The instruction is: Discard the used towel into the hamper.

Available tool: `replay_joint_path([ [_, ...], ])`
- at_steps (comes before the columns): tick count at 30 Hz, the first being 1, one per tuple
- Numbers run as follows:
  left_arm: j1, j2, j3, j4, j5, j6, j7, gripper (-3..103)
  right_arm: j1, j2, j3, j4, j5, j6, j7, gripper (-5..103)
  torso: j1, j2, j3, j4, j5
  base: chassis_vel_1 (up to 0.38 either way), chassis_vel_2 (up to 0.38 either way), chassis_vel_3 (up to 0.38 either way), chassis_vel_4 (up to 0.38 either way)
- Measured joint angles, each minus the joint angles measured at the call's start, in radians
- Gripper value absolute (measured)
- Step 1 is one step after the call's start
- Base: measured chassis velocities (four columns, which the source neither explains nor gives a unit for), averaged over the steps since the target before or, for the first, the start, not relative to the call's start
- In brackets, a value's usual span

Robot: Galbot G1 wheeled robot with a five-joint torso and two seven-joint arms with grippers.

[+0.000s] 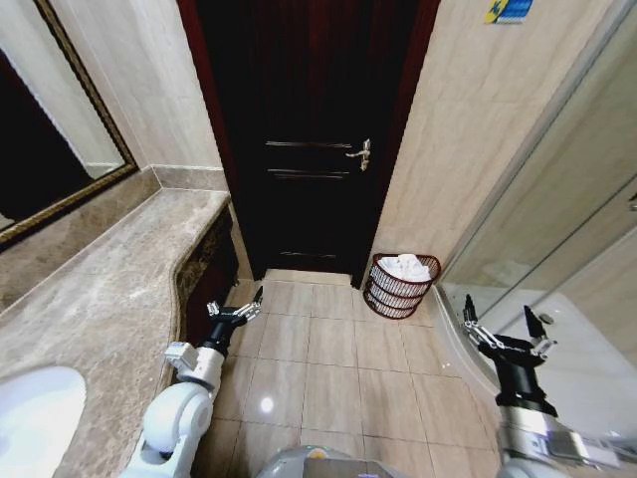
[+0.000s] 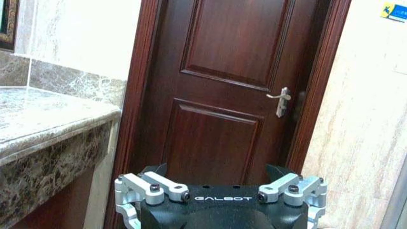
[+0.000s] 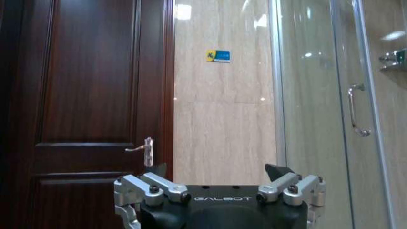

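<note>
one hamper (image 1: 400, 286) sits between door (image 1: 309, 139) and shower glass (image 1: 557, 219).

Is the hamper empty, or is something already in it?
Not empty: the hamper stands upright by the door with a white towel heaped in its top.

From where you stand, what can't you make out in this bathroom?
- How full the hamper is: in the head view the white towel on top hides what lies beneath.
- The sink: cut off by the head view's edge.
- The blue wall sign: lettering too small in the right wrist view.
</note>
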Motion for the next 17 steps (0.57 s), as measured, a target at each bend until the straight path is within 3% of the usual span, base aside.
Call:
replay_joint_path([
  [17, 0.000, 0.000, 0.000, 0.000, 0.000, 0.000, 0.000, 100, 0.000, 0.000, 0.000, 0.000, 0.000, 0.000, 0.000, 100, 0.000, 0.000, 0.000, 0.0000, 0.0000, 0.000, 0.000, 0.000, 0.000],
])
